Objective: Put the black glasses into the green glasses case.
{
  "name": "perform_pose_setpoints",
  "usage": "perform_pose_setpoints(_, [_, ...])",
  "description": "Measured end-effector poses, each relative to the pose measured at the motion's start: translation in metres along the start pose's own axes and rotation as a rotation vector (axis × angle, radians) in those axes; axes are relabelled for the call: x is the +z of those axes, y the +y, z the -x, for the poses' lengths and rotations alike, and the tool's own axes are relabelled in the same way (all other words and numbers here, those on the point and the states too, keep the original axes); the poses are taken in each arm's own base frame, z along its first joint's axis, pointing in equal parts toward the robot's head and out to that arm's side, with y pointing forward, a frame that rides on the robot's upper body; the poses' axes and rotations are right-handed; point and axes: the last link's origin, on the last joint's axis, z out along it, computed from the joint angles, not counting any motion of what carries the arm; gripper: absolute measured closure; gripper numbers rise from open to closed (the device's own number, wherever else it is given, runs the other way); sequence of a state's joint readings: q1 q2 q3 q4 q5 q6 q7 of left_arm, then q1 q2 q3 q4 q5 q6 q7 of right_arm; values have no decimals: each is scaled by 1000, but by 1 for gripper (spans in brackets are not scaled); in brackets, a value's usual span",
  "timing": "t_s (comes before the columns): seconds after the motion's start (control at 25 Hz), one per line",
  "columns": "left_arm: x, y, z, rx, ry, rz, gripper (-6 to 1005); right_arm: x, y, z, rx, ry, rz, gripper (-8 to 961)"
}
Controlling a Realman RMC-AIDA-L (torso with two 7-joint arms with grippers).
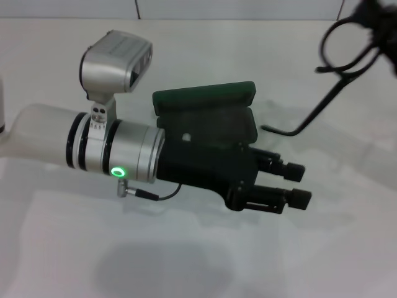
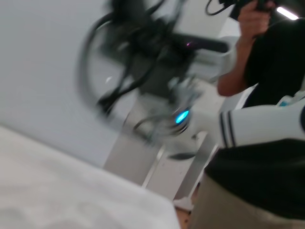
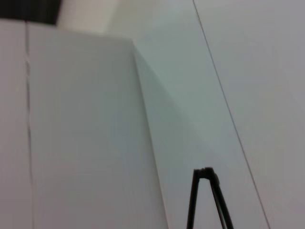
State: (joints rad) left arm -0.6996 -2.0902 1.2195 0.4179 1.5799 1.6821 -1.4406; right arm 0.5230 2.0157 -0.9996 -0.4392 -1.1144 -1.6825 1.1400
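glasses (image 1: 347, 56) aloft in right hand (image 1: 381, 15)

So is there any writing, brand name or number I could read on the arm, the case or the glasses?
None can be read in any view.
Left arm: no print shows, only a lit green ring.
Case: plain dark green, no label visible.
Glasses: thin black frame, no marking to be made out.
The left wrist view shows a blue light on blurred equipment, with no letters.
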Motion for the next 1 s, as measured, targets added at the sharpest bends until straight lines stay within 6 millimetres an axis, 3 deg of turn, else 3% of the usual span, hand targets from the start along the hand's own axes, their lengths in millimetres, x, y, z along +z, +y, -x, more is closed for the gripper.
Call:
perform_pose_setpoints(0.32, [-6, 1, -16, 26, 110, 1, 467, 21, -3, -32, 48, 222, 26, 865])
perform_pose_setpoints(0.56, [-6, 1, -17, 29, 112, 4, 467, 20, -8, -42, 44, 364, 38, 865])
perform_pose_setpoints(1.0, [-5, 0, -20, 35, 109, 6, 467, 25, 5, -52, 69, 485, 160, 865])
